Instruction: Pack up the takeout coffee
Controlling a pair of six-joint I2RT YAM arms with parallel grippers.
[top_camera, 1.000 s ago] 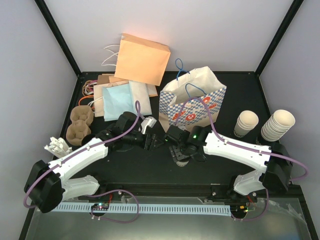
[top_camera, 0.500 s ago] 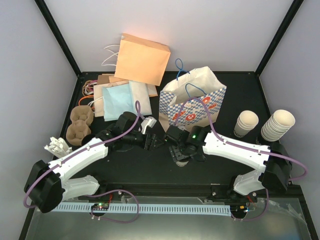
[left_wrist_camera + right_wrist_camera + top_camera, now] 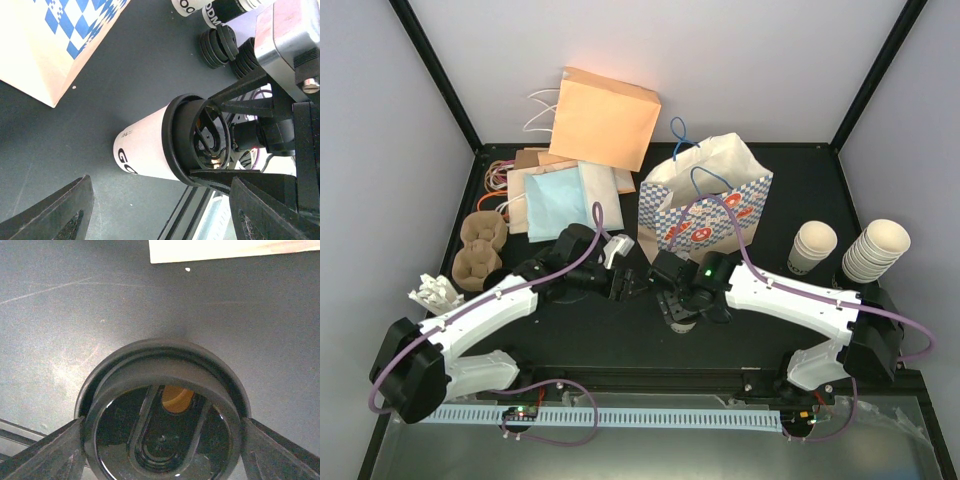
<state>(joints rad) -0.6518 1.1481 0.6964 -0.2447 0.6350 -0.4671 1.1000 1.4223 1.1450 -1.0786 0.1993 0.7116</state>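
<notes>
Almost nothing has moved since a second ago; both arms hold nearly the same pose. Matte black and wedge-shaped, the right fingers (image 3: 45, 455) are closed on the cup (image 3: 145, 150), one against each side of its lid (image 3: 162, 440). That lid is glossy black plastic, round, with a raised rim. Below it the cup is smooth white paper with bold black letters. It stands upright near the middle of the counter (image 3: 620, 335), a little toward the near edge. It is just in front of the bag (image 3: 705, 205) of stiff paper printed in blue and white checks. The left fingers (image 3: 55, 215), dark and blunt, stand wide apart with nothing between them, pointed at the cup. The counter is matte black and faintly scuffed. The right arm (image 3: 800, 295) reaches in from the near right corner, wrist turned down over the cup. The left arm (image 3: 480, 310) stretches low from the near left corner, slanting toward the middle.
</notes>
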